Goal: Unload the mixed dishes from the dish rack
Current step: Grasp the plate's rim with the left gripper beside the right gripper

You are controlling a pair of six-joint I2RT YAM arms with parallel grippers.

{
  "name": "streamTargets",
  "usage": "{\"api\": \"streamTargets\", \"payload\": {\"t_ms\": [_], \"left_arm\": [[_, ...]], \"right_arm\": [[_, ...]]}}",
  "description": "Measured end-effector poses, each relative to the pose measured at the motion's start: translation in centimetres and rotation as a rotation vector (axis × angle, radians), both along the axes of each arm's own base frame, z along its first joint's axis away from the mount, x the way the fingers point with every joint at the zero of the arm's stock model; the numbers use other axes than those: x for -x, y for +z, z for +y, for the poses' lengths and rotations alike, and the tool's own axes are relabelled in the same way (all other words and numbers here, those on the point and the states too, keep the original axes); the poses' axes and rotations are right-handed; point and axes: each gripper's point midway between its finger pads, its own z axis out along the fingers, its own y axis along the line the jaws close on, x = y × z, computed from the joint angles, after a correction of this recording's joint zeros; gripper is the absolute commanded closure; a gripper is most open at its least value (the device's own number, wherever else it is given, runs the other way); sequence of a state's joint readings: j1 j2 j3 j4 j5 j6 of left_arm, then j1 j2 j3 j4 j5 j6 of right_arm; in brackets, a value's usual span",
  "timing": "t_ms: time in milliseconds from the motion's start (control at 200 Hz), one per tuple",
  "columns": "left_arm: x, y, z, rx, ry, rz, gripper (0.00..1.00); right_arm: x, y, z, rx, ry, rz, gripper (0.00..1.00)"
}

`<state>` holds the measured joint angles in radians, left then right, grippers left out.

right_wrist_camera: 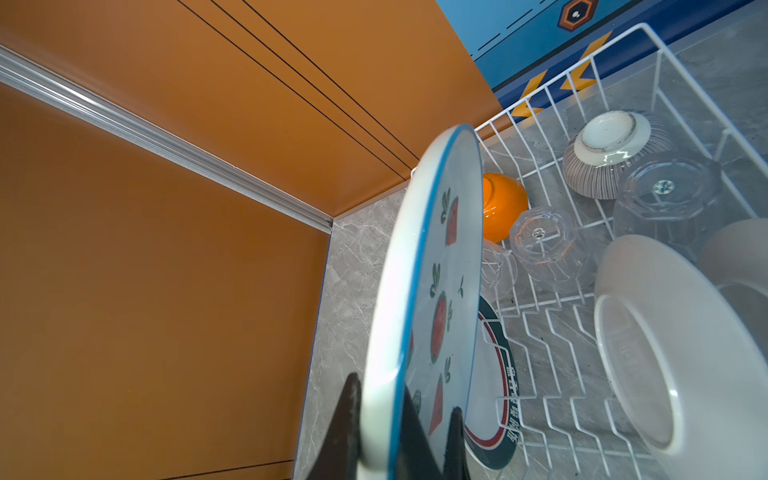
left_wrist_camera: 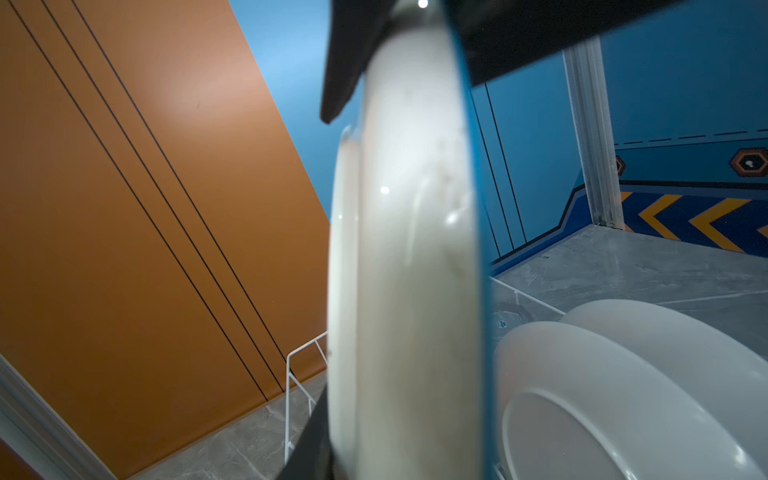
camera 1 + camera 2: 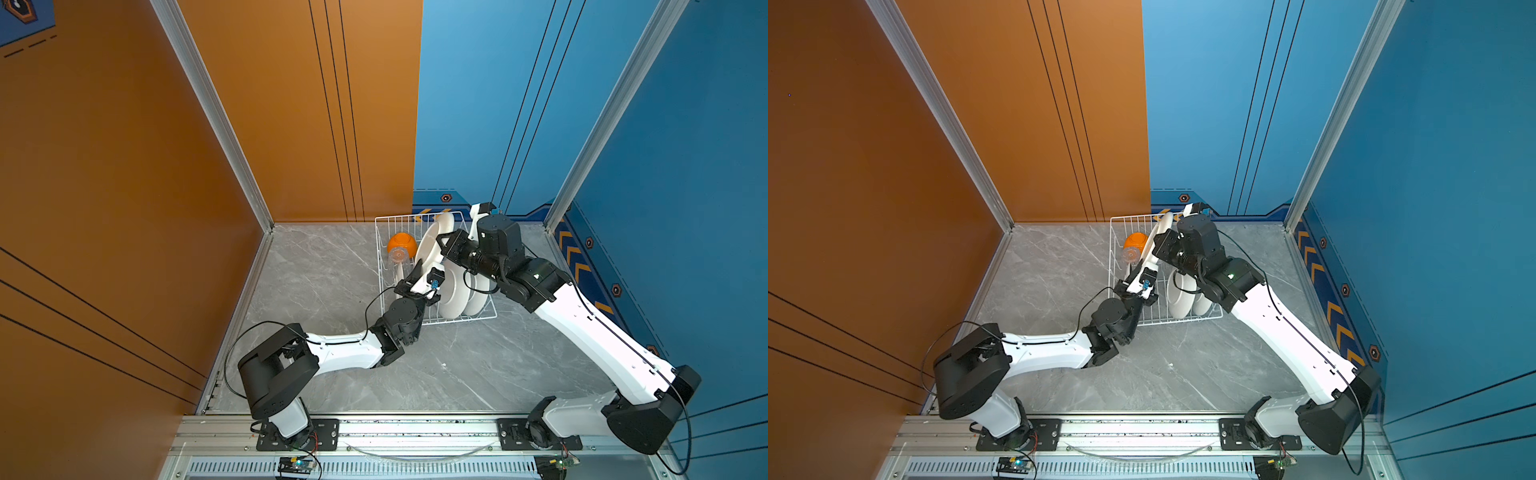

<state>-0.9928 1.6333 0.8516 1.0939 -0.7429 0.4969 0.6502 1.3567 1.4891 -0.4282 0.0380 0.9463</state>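
Painted fruit on the plate (image 1: 432, 291) — seen only in the right wrist view.

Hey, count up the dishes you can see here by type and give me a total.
Patterned plates: 2, the blue-rimmed plate and the teal-rimmed plate
Plain white deep plates: 2
Bowls: 2, the orange bowl and the striped bowl
Clear glasses: 3
Total: 9

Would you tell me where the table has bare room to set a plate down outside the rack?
Bare table lies left of the dish rack, toward the orange wall, and in front of it, between the left arm and right arm. Inside the rack it is crowded with plates, bowls and glasses.
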Motion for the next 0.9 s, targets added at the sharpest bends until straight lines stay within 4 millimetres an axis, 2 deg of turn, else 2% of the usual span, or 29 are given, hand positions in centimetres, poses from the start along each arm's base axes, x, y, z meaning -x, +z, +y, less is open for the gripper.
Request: {"api": "streamTargets", "payload": {"t_ms": [190, 305, 370, 656, 901], "left_arm": [[-0.5, 0.1, 0.0, -0.013, 0.007, -0.013, 0.81], [-0.7, 0.1, 0.0, -0.021, 0.005, -0.017, 0.9], [-0.8, 0.1, 0.0, -0.024, 0.007, -0.018, 1.0], [-1.3, 0.0, 0.0, -0.049, 0.037, -0.052, 1.0], [-1.5, 0.0, 0.6, -0.062, 0.095, -0.082, 1.0]], "right_arm": [[-0.3, 0.0, -0.4, -0.034, -0.021, 0.021, 1.0], [-0.5, -0.2, -0.6, -0.051, -0.031, 0.035, 1.0], [-0.6, -0.2, -0.7, -0.059, -0.034, 0.043, 1.0], [-1.4, -0.9, -1.0, -0.092, -0.041, 0.083, 1.0], [-2.0, -1.1, -0.4, -0.108, -0.008, 0.084, 0.91]]}}
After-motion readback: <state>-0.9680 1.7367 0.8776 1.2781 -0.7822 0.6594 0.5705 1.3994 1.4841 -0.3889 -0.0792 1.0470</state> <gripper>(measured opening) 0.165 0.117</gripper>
